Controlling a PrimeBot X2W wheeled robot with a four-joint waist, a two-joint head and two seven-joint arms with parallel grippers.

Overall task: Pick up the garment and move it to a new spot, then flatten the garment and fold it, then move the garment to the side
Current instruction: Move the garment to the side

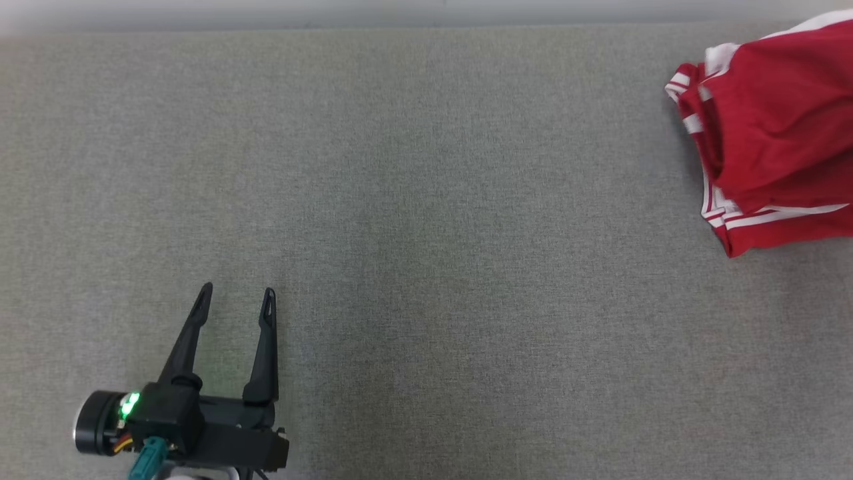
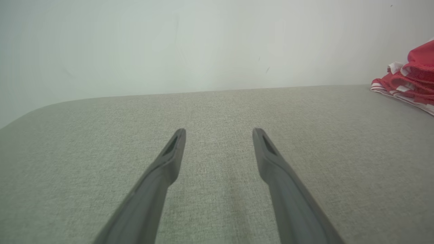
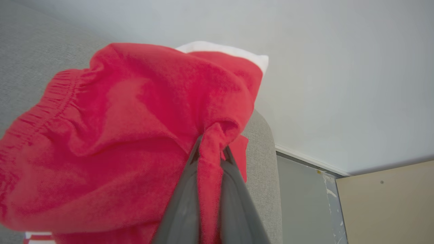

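Left gripper (image 1: 237, 289), 7 o'clock, jaws wide over the grey bench (image 1: 426, 200). Right gripper (image 3: 210, 154) pinches a fold of the red garment (image 1: 773, 133), 2 o'clock, seemingly part-lifted.

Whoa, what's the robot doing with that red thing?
The robot's right tool is shut on a fold of the red garment with white stripes, which looks like a pair of shorts. The garment is bunched up at the right end of the grey fabric tabletop. The left tool is wide open and holds nothing, over the near left part of the table. The garment isn't flattened or folded yet.
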